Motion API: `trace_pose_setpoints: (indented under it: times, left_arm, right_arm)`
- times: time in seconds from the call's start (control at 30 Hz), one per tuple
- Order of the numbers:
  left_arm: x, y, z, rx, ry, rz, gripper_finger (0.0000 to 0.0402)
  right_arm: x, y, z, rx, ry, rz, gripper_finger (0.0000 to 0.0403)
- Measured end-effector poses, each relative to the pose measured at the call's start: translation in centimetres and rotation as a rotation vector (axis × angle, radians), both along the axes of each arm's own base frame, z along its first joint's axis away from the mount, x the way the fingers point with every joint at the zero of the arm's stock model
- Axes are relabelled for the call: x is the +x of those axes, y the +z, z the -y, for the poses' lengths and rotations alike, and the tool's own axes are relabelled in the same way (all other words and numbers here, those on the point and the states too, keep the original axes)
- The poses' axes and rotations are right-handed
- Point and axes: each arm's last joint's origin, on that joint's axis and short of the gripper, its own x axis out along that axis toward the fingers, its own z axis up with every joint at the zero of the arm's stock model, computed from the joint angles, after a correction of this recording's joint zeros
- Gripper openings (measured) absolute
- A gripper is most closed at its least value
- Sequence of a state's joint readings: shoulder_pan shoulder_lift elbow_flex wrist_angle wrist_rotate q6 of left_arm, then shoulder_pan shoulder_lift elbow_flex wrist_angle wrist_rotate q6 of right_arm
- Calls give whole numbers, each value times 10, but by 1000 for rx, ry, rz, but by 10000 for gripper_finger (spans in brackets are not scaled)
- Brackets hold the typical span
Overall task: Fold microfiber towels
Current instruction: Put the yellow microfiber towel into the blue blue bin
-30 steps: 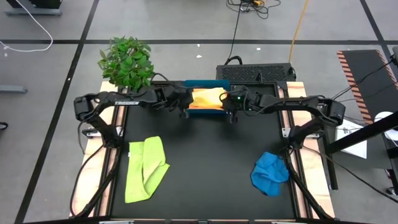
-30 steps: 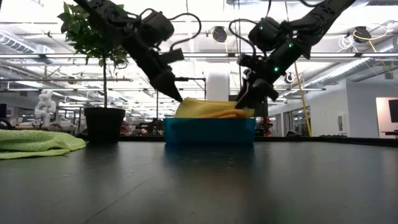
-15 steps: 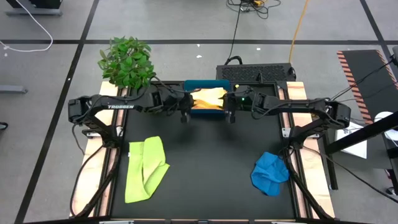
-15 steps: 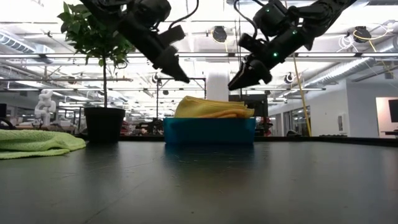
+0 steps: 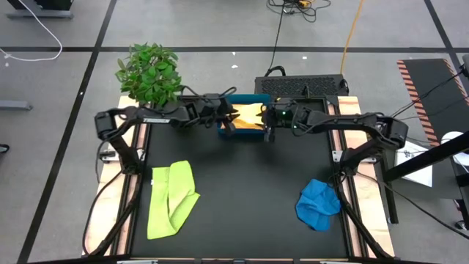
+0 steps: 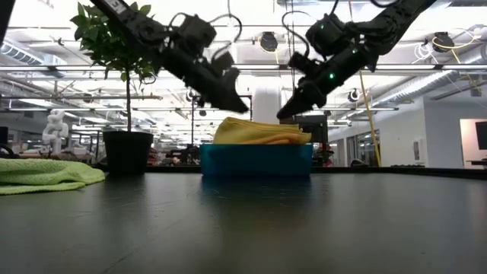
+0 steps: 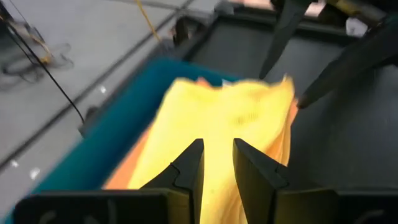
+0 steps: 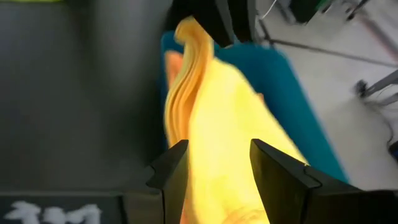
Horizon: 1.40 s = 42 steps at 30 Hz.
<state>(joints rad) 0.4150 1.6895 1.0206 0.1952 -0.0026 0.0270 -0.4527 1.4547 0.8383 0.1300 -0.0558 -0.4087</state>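
The lime towel [image 5: 171, 198] lies crumpled at the near left of the worktop [image 5: 242, 183], well short of the tray [image 5: 223, 100]; in the low view its edge [image 6: 46, 172] shows far off to the tray's left. The blue towel [image 5: 318, 204] sits bunched at the near right, also well apart from the tray.

At the worktop's far edge stands the teal tray [image 6: 256, 160], with folded yellow towels [image 6: 259, 132] heaped above its rim and an orange towel [image 7: 127, 171] edging out beneath them. Both arms hang over this tray. The left claw [image 5: 233, 119] hovers just above the pile's left end, its fingers [image 7: 189, 167] a narrow gap apart and grasping nothing. The right claw [image 5: 268, 129] hovers above the pile's right end, released, its fingers [image 8: 278, 175] spread with the yellow stack seen between them but not touched. In the low view both claws [image 6: 237, 105] [image 6: 288, 111] point down toward the pile, apart from it.

A potted plant [image 5: 149, 72] stands just left of the tray. The name "TROSSEN" can be read on the left arm.
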Motion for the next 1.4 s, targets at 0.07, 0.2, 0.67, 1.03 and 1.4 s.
trace_pose_setpoints:
  times: [0.07, 0.2, 0.67, 1.03, 1.4]
  left_arm:
    - [2, -9, -2, -31, -9, -21, 88]
    - [3, -18, -1, -66, -40, -59, 88]
    - [1, -37, 0, -104, -46, -173, 88]
    - [0, -39, 1, -100, -55, -195, 88]
    - [-7, -1, 5, -39, -51, -82, 88]
  right_arm:
    - [2, -7, 1, 10, 2, -22, 164]
    - [4, -17, 3, 27, -1, -62, 164]
    - [8, -39, 14, 55, -32, -107, 164]
    - [5, -33, 13, 52, -34, -100, 164]
    - [-6, 3, 5, 29, -38, 3, 164]
